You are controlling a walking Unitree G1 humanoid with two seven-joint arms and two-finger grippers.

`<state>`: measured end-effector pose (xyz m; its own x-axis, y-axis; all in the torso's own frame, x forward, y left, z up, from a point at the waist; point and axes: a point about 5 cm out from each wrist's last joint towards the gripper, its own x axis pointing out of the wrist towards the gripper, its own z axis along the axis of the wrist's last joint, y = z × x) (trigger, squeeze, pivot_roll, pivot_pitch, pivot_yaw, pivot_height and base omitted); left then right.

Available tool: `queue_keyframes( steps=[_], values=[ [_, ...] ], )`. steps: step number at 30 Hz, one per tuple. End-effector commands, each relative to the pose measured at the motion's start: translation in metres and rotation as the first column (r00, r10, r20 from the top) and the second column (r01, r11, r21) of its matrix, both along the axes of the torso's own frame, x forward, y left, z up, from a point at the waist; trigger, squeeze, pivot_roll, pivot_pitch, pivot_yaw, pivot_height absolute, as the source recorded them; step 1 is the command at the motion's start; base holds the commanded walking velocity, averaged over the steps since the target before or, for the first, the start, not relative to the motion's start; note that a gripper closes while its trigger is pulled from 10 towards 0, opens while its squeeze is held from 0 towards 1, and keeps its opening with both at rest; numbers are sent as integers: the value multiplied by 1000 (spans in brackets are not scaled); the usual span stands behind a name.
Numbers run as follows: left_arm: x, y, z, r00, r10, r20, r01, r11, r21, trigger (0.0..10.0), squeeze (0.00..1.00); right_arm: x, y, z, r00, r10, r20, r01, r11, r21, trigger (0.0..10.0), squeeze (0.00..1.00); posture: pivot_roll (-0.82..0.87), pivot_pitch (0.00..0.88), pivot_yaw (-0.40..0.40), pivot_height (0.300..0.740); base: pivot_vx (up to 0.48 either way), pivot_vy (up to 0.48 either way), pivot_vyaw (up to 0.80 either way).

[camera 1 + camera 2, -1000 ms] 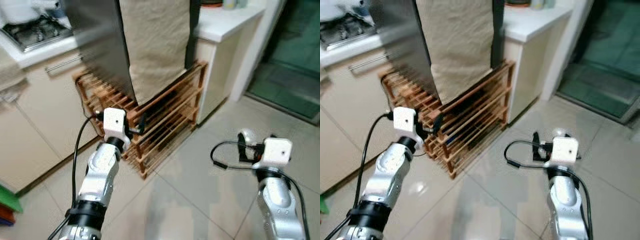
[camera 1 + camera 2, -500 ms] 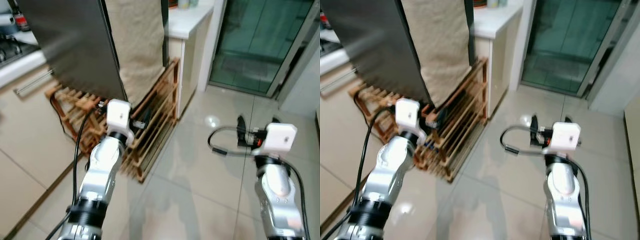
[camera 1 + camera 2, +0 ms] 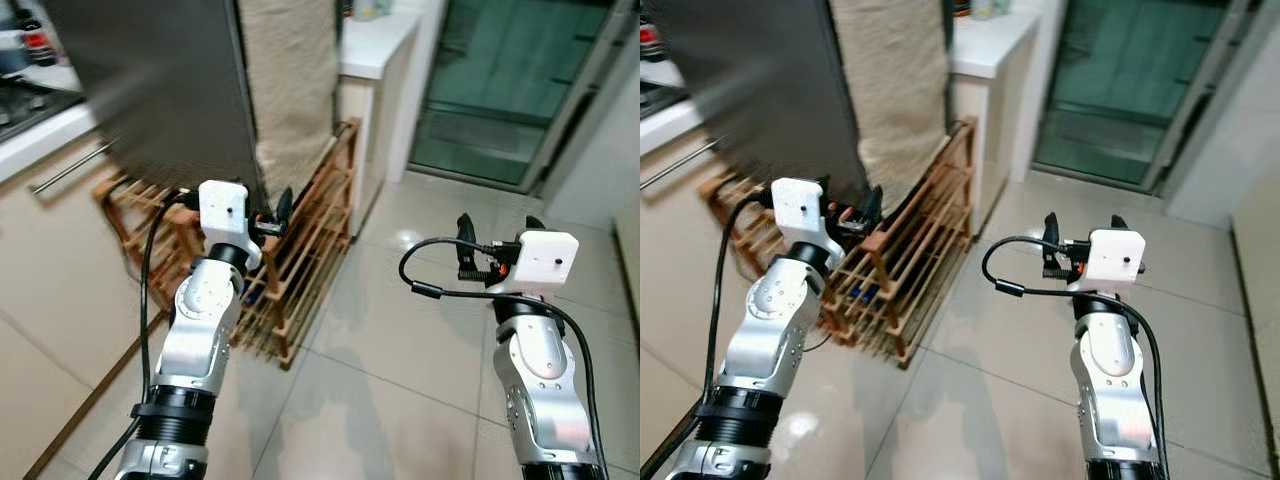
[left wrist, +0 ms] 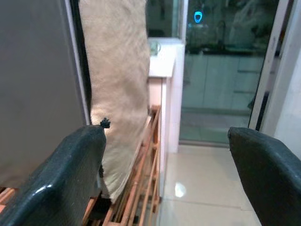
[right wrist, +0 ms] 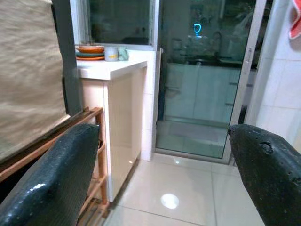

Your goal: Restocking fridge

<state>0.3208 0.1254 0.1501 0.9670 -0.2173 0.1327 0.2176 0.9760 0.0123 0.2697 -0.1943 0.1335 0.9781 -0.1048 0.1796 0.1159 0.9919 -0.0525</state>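
Note:
A tall dark grey steel appliance panel [image 3: 160, 90] stands ahead on my left, and a beige cloth [image 3: 290, 80] hangs beside it. My left gripper [image 3: 272, 212] is held up in front of the panel's lower edge, open and empty. In its wrist view the left gripper [image 4: 167, 136] looks past the cloth [image 4: 117, 94]. My right gripper [image 3: 495, 224] is raised over the tiled floor, open, holding nothing. The right gripper [image 5: 164, 134] faces the counter and glass door.
A slatted wooden rack [image 3: 305, 250] stands under the cloth, close to my left gripper. A white counter [image 3: 378, 45] carries stacked bowls [image 5: 91, 50]. A glass sliding door [image 3: 510, 90] is at the back right. A cabinet with a bar handle [image 3: 62, 172] is on the left.
The camera has swung right, bringing the glass door nearer the centre of view. Both arms stay raised, and the right gripper sits a little higher in the picture.

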Motion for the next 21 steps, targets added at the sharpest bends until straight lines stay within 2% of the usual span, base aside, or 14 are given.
queue_keyframes(
  steps=[1, 7, 10, 18, 21],
  values=[
    [2, 3, 4, 1000, 12, 4, -12, 1000, 8, 10000, 0, 3, 6, 3, 1000, 20, 1, -20, 1000, 9, 10000, 0, -114, 0, 59, 740, 480, 0, 0],
    [3, 5, 3, 1000, 26, -10, -26, 1000, -15, 10000, 0, 3, 7, 1, 1000, 27, -8, -27, 1000, 8, 10000, 0, -114, 0, 59, 740, 463, 0, 0],
    [3, 5, 4, 1000, 29, -11, -29, 999, -25, 10000, 0, 3, 6, 0, 1000, 27, -12, -27, 1000, 8, 10000, 0, -115, 0, 60, 740, 339, 338, 0],
    [3, 11, 5, 996, 87, -1, -87, 996, -24, 10000, 0, 2, 7, -2, 999, 38, -23, -38, 999, 6, 10000, 0, -116, 0, 60, 740, 0, 479, 0],
    [4, 11, 5, 996, 84, -7, -84, 996, -29, 10000, 0, 2, 7, -4, 999, 42, -29, -42, 999, 3, 10000, 0, -116, 0, 60, 740, 0, 0, 0]
  ],
)
